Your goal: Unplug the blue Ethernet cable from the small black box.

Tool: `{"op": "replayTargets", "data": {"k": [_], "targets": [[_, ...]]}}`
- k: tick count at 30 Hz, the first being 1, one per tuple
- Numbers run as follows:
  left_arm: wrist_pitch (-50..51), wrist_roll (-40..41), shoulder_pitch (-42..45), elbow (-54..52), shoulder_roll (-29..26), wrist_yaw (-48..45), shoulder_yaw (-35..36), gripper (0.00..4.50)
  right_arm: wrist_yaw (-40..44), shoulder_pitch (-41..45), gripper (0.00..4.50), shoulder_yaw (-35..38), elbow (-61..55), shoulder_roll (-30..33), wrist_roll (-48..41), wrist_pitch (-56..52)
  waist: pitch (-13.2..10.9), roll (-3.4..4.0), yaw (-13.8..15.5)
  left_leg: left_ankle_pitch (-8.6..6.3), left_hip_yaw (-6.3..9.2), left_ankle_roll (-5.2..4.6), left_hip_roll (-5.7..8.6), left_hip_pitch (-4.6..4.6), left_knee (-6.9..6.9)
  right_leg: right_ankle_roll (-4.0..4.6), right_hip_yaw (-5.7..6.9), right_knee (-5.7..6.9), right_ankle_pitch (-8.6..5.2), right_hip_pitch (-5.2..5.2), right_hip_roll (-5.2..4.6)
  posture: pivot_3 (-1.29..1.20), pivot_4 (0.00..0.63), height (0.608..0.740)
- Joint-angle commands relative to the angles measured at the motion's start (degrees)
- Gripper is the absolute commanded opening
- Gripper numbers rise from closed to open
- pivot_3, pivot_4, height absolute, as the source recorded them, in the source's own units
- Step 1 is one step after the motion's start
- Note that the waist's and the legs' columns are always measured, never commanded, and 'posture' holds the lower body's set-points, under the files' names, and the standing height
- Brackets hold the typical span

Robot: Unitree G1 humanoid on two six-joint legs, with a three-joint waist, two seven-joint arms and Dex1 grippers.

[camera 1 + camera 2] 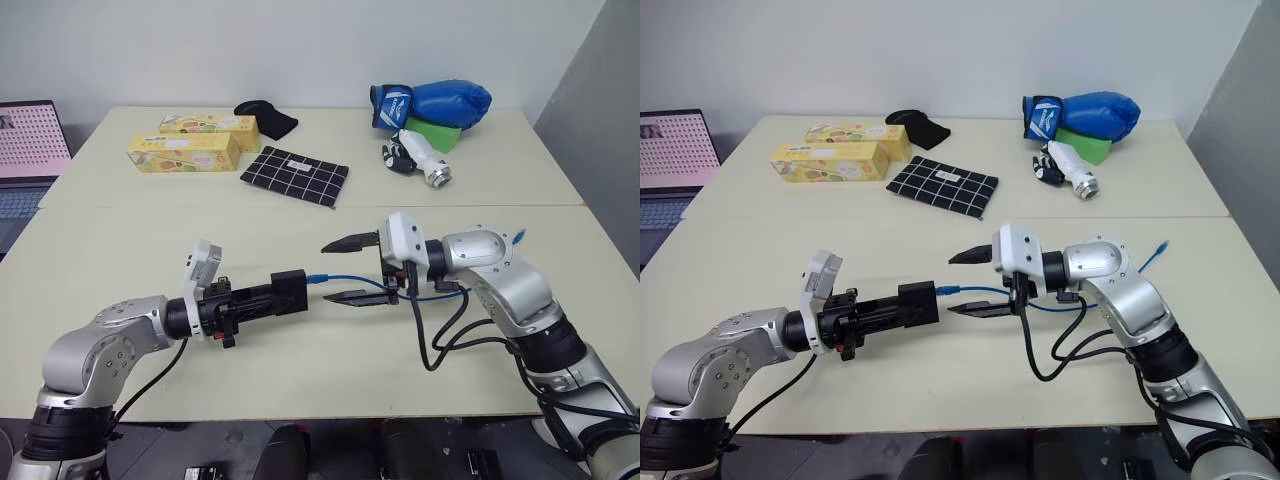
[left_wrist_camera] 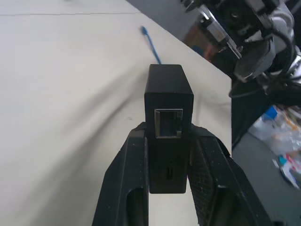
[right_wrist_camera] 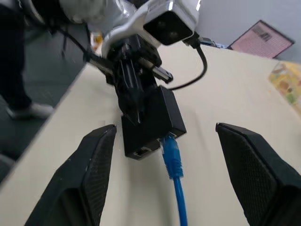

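My left gripper is shut on the small black box and holds it above the table, pointing right. In the left wrist view the box sits between my fingers, and the port facing the camera is empty. The blue Ethernet cable has its plug right at the box's far face. I cannot tell whether the plug is seated. My right gripper is open, one finger on each side of the cable without touching it. The cable's other end lies on the table behind my right arm.
At the back of the table lie two yellow cartons, a black grid cloth, a black pouch, a blue boxing glove and a white-and-black tool. A laptop stands at the far left.
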State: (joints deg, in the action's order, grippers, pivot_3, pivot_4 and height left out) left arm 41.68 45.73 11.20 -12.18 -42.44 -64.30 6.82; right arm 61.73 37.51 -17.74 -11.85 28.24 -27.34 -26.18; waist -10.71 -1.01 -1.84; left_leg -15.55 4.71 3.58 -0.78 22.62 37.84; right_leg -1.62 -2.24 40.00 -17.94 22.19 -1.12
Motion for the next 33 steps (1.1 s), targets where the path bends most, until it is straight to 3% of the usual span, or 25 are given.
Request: {"op": "replayTargets", "data": {"k": [1, 8, 21, 24, 28, 33], "targets": [[-4.2, -2.6, 1.7, -0.4, -0.8, -4.3, -2.2, 0.78, -5.3, -1.2, 3.53, 1.7, -3.6, -2.1, -4.6, -10.4, 0.0, 0.01, -0.1, 0.0, -0.02, 0.0, 0.01, 0.0, 0.0, 0.0, 0.0, 0.0, 0.0, 0.01, 0.02, 0.0, 0.15, 0.74], [-7.3, -5.7, 3.1, 1.8, -0.7, -7.0, -4.3, 0.78, -7.8, -3.3, 3.53, 1.9, -5.6, -2.9, -6.3, -17.9, 0.0, 0.01, -0.1, -0.01, -0.05, -0.01, 0.09, 0.05, 0.0, 0.0, 0.03, -0.01, 0.0, 0.05, 0.07, 0.0, 0.15, 0.74], [-8.1, -6.6, 2.6, 2.1, -0.1, -7.3, -4.1, 0.77, -8.4, -3.4, 3.53, 1.6, -3.7, -3.6, -5.5, -19.9, 0.0, 0.01, -0.1, -0.01, -0.04, -0.02, 0.09, 0.07, 0.0, -0.01, 0.04, -0.01, 0.0, 0.06, 0.13, 0.0, 0.15, 0.74], [-8.3, -6.8, 2.2, 1.8, -0.1, -7.3, -4.2, 0.77, -8.3, -3.0, 3.03, 1.7, -3.5, -4.1, -5.9, -20.6, 0.0, 0.01, -0.1, -0.01, -0.04, -0.02, 0.08, 0.07, 0.0, -0.01, 0.04, -0.01, 0.0, 0.06, 0.13, 0.0, 0.15, 0.74], [-8.6, -6.9, 2.3, 1.7, 0.0, -7.4, -4.2, 0.77, -7.8, -2.6, 1.93, 1.1, -3.1, -4.0, -5.1, -20.8, 0.0, 0.01, -0.1, -0.01, -0.03, -0.02, 0.08, 0.07, 0.0, -0.01, 0.05, -0.01, 0.0, 0.06, 0.14, 0.0, 0.15, 0.74], [-9.0, -7.1, 2.1, 1.5, -0.1, -8.1, -4.4, 0.77, -6.4, -2.2, 0.87, 0.4, -2.6, -3.5, -5.1, -20.9, 0.0, 0.01, -0.1, -0.01, -0.04, -0.02, 0.08, 0.07, 0.0, -0.01, 0.05, -0.01, 0.0, 0.07, 0.17, 0.0, 0.15, 0.74]]}}
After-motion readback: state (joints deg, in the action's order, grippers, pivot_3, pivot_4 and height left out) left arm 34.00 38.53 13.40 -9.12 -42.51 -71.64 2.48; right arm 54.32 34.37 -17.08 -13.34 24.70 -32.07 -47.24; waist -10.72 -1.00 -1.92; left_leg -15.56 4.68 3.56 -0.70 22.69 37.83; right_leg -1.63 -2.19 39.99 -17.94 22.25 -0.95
